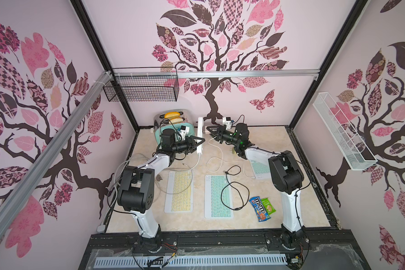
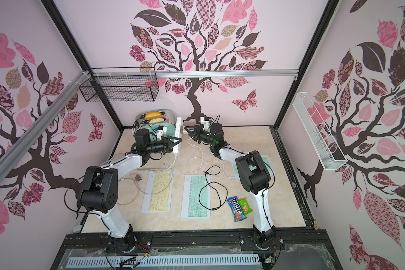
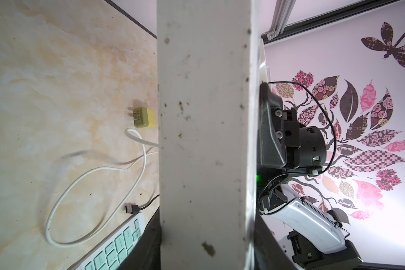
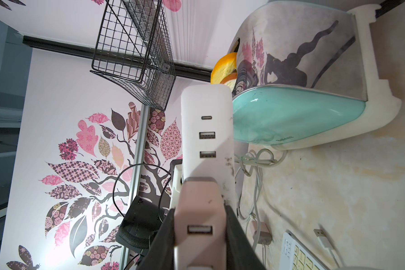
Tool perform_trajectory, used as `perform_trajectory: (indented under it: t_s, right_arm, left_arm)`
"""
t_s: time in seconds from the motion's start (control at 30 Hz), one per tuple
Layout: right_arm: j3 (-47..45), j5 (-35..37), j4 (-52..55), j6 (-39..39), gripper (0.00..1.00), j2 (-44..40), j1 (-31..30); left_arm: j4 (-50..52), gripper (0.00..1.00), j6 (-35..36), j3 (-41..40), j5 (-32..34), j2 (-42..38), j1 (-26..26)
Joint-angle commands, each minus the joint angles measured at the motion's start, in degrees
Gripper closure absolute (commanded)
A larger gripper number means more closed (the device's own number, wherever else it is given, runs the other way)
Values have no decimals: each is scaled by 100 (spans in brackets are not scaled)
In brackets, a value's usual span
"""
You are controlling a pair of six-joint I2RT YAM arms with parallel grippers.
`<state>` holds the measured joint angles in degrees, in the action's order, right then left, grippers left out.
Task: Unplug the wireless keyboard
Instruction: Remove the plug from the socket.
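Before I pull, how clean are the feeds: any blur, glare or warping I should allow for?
Left wrist view: the power strip fills the centre, close and soft; glare on the wall beyond. Right wrist view: the pink adapter is blurred, the strip's ports sharp. Both top views: even light, soft shadows, frame posts splayed by the wide lens.

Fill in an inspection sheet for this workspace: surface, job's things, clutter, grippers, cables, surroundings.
surface: beige marbled table.
job's things: yellow keyboard, teal keyboard, third keyboard under right arm; strip on edge, pink adapter against it.
clutter: toaster with bread, snack packets, green charger.
grippers: left gripper astride strip, grip unclear; right gripper shut on adapter.
cables: black cable across teal keyboard; white cable looped on table.
surroundings: black basket, white basket on walls.
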<state>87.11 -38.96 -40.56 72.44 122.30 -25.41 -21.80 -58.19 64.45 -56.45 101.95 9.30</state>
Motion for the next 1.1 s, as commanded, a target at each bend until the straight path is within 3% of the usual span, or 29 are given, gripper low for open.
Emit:
perform_trajectory:
  t_s: [0.0,0.33,0.6,0.8,1.07]
  right_arm:
    - [-65,-51,-247,73,100,-180,9]
    - [-369,15,4,-361,100,-321,72]
    - [-490,-67,-506,19,100,-327,281]
    - [-1195,638,-233,-424,100,-757,276]
    - [-1254,1454,83,-945,100,-929,127]
  left_arm:
    - [-866,100,-405,-136,96,-198,-30]
    - [-1036,100,-563,-279,536,-402,-230]
    - [-945,100,-471,-356,601,-491,-269]
    - [-821,100,-347,-512,1223,-648,-279]
    - [-534,100,-271,-477,1898,-899,-212]
